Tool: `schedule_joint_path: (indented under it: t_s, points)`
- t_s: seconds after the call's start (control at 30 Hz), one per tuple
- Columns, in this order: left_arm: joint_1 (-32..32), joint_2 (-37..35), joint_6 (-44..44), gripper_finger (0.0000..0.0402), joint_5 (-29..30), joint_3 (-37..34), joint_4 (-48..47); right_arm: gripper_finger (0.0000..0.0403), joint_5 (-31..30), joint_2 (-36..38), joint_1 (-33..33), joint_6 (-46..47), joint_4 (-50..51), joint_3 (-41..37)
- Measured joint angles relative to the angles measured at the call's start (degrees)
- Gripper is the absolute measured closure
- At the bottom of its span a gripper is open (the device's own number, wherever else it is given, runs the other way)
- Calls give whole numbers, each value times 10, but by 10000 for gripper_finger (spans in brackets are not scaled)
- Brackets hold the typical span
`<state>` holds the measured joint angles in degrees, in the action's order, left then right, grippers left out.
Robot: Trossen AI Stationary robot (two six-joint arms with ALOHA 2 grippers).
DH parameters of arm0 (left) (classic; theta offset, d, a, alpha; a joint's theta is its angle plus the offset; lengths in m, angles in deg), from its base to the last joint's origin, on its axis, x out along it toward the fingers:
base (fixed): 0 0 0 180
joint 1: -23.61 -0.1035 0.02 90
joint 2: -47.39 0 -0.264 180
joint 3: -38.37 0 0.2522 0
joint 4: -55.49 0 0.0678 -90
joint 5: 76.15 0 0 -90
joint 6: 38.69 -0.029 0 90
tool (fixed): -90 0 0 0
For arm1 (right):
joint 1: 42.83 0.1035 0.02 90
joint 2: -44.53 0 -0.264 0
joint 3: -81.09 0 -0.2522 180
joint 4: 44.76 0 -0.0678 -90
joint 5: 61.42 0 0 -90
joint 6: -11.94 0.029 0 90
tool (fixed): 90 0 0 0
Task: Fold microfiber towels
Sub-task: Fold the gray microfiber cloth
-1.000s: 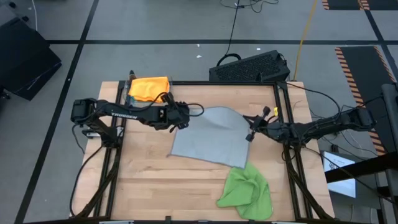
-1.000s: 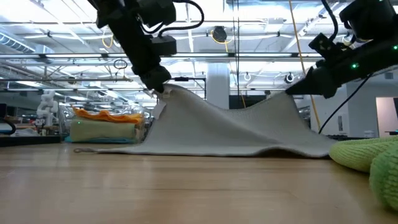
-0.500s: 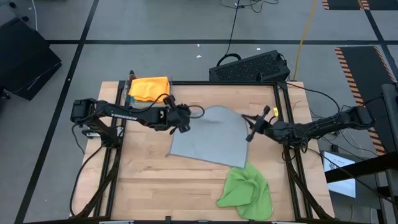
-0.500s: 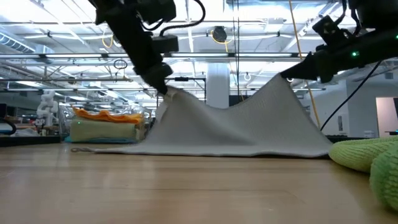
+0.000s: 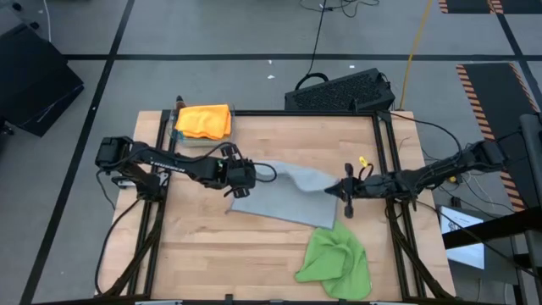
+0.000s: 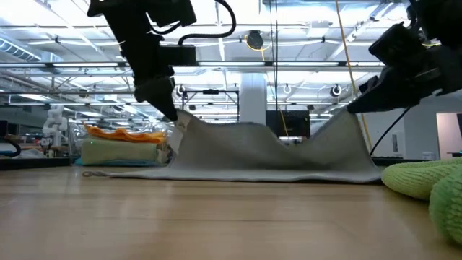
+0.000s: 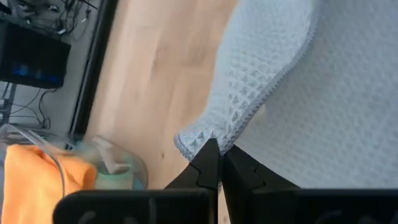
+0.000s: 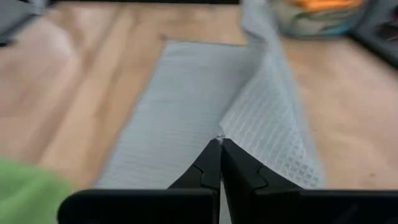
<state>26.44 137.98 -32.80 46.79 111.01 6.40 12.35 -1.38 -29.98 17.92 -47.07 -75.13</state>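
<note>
The light grey towel (image 5: 284, 193) is held at two corners: one is pinched between the closed fingers of the left gripper (image 5: 240, 180), the other is clamped in the same way by the right gripper (image 5: 342, 191). Compared with a second ago, both corners have been carried from the far side of the cloth toward the near edge, and the raised fold has been lowered (the peaks seen in the low view are now flatter), so that the far half is being laid over the near half. The first fold is judged to be about halfway done, and not yet released. The bright green towel (image 5: 335, 261) is left crumpled near the front, and the orange towel (image 5: 203, 120) is seen stacked at the far left corner of the table (image 5: 212, 254).
</note>
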Motion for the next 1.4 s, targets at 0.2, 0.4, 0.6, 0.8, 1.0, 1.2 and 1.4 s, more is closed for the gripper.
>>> schedule_joint_path:
  t_s: [0.2,0.4,0.6,0.8,1.0,1.2,1.4]
  points:
    - [28,0,-3,392,-30,0,-11,403,60,0,21,54,1,0]
    - [64,0,-1,392,-42,0,-9,403,63,0,58,77,5,0]
    - [87,-3,11,392,-42,3,-3,403,91,0,68,93,36,0]
    - [95,-3,55,392,-51,3,-2,403,105,0,68,124,90,0]
    - [104,-3,64,392,-54,4,-14,403,162,0,69,169,86,0]
    - [89,1,64,392,-42,3,-21,403,166,-4,85,214,2,-41]
    - [75,1,58,392,-40,-3,-15,403,162,-19,99,225,-74,-69]
